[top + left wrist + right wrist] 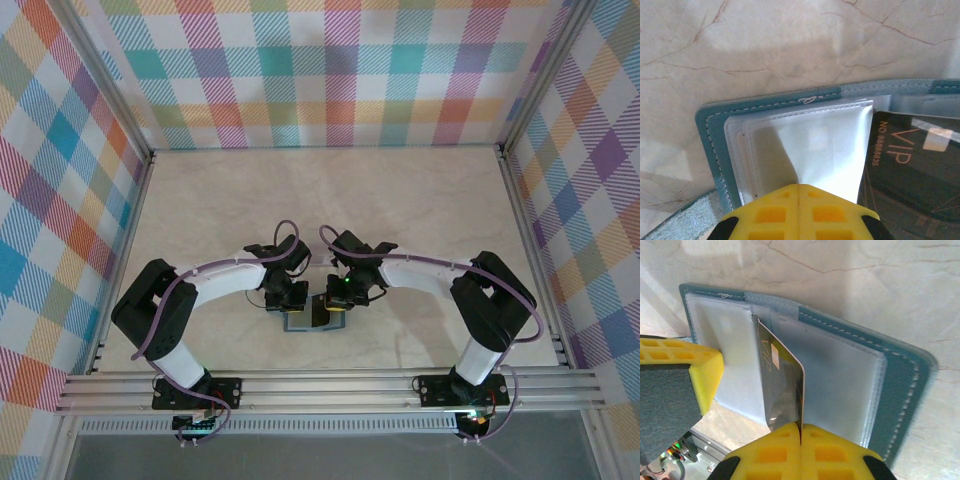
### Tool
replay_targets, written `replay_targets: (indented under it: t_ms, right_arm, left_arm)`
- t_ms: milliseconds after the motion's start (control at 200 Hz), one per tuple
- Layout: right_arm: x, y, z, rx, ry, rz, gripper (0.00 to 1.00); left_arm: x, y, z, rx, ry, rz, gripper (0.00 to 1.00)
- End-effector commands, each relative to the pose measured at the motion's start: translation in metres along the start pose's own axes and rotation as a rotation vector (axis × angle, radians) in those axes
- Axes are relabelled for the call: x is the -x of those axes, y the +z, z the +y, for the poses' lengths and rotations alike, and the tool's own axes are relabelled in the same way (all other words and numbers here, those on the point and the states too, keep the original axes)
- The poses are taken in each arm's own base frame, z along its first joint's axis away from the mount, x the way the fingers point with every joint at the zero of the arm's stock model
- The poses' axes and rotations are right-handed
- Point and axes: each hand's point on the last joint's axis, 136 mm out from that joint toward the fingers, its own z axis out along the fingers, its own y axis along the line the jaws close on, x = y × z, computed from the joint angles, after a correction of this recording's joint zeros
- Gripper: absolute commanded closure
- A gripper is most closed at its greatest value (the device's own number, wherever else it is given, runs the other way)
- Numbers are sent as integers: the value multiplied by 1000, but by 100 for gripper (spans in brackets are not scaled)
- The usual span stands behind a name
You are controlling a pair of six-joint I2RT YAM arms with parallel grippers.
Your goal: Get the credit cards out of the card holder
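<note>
**Right tool pinching a dark card, left tool pressing on a sleeve**

Right tool (801,434) of mine is clenched, its yellow pads pressed together on the near edge of a credit card (782,385). The card is dark, with gold "VIP" lettering and a number printed along one side. It stands tilted on edge above the open card holder (900,375), its far end down by the spine fold among the clear sleeves. I cannot tell whether that end is free of its pocket.

My left tool (799,194) is also clenched, pressing down on a clear sleeve (820,145) on the other half of the holder. The plastic lies flat under the pads. From my right wrist I see one yellow finger of that tool just beside the card, on the sleeve.

The card holder is teal-blue with pale stitching along its border. It lies spread open and flat on the marbled counter (790,45), between my two arms and towards the near edge. The two tools meet over it, close together.
</note>
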Motion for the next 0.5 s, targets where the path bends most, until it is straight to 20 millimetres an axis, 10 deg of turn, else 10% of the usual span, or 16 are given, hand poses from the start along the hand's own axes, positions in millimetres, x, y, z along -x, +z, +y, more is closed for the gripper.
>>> replay_targets:
  t_ms: [0,495]
  right_arm:
    - [-4,-7,-13,-83,-13,-3,98]
    - [1,-10,-9,-81,-8,-25,98]
  left_arm:
    - [-20,6,24,104,0,61,100]
    - [-19,2,23,100,4,51,100]
